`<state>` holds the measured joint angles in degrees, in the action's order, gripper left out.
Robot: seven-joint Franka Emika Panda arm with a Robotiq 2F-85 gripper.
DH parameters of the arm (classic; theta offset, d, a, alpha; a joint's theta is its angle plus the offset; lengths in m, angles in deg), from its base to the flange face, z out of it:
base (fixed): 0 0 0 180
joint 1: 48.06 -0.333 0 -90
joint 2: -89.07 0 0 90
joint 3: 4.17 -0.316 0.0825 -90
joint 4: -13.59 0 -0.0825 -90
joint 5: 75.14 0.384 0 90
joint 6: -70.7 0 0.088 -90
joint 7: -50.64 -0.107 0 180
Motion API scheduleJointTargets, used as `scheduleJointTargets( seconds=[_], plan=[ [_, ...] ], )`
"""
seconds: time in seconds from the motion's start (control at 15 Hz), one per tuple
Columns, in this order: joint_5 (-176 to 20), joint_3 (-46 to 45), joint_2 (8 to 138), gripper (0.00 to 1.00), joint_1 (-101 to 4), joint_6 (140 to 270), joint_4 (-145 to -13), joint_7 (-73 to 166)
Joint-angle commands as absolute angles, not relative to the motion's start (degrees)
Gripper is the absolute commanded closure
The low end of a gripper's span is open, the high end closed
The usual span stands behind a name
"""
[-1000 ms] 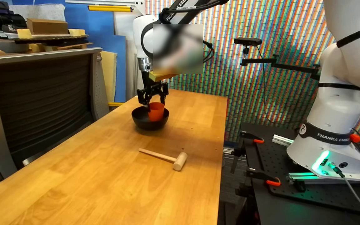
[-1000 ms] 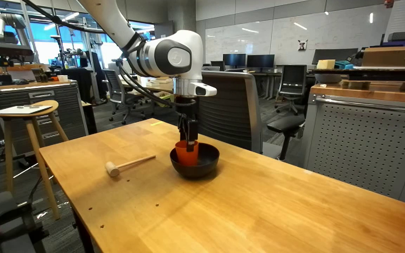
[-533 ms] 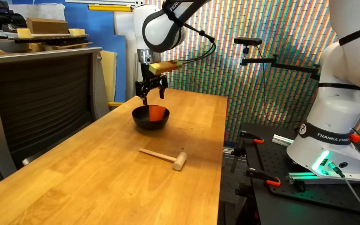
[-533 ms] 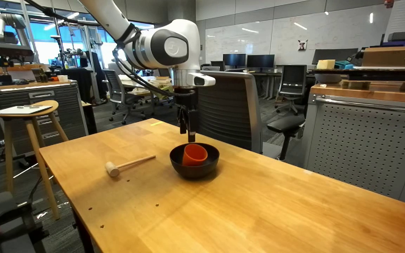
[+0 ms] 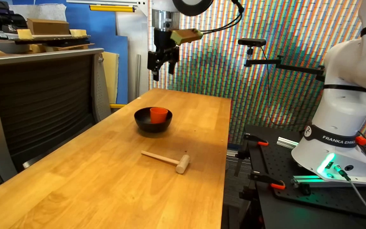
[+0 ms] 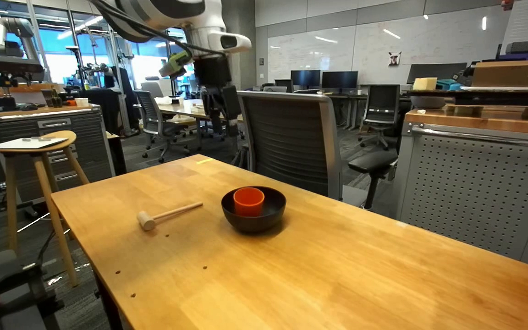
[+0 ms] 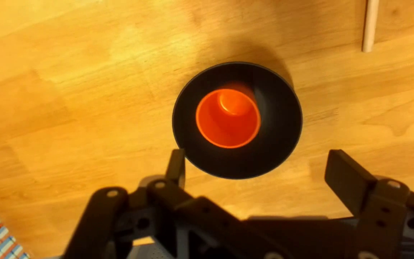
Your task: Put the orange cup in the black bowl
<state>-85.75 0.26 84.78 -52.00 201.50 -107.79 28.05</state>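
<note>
The orange cup (image 5: 158, 115) stands upright inside the black bowl (image 5: 143, 122) in both exterior views. In an exterior view the cup (image 6: 248, 205) sits toward one side of the bowl (image 6: 255, 224), and its rim reaches about the bowl's rim height. In the wrist view I look down into the empty cup (image 7: 228, 124), off-centre in the bowl (image 7: 277, 144). My gripper (image 5: 164, 75) is open and empty, well above the bowl. It also shows high above the table in an exterior view (image 6: 225, 130). Its fingers are wide apart in the wrist view (image 7: 256, 154).
A small wooden mallet (image 5: 167, 159) lies on the wooden table (image 5: 113, 178) near the bowl; its handle (image 7: 371, 27) shows in the wrist view. An office chair (image 6: 291, 142) stands against the table's far edge. A camera on a bracket (image 5: 252, 42) is near the arm.
A second ago my gripper was at the cup in the bowl. It has let go and risen high above. The cup tilted half a second ago and now stands upright. The mallet has not moved.
</note>
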Motion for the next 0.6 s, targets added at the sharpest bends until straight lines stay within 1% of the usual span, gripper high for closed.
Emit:
scheduleJointTargets(
  seconds=[0.0,0.4,0.47,0.53],
  plan=[
    [-85.56,-2.35,98.24,0.00,-51.16,199.08,-116.04,38.17],
    [-80.70,-2.57,111.17,0.00,-52.37,191.92,-121.49,59.04],
    [-82.59,-4.10,106.59,0.00,-50.93,193.48,-118.99,52.52],
    [-81.90,-3.91,108.25,0.00,-51.08,192.72,-119.73,55.13]
  ],
)
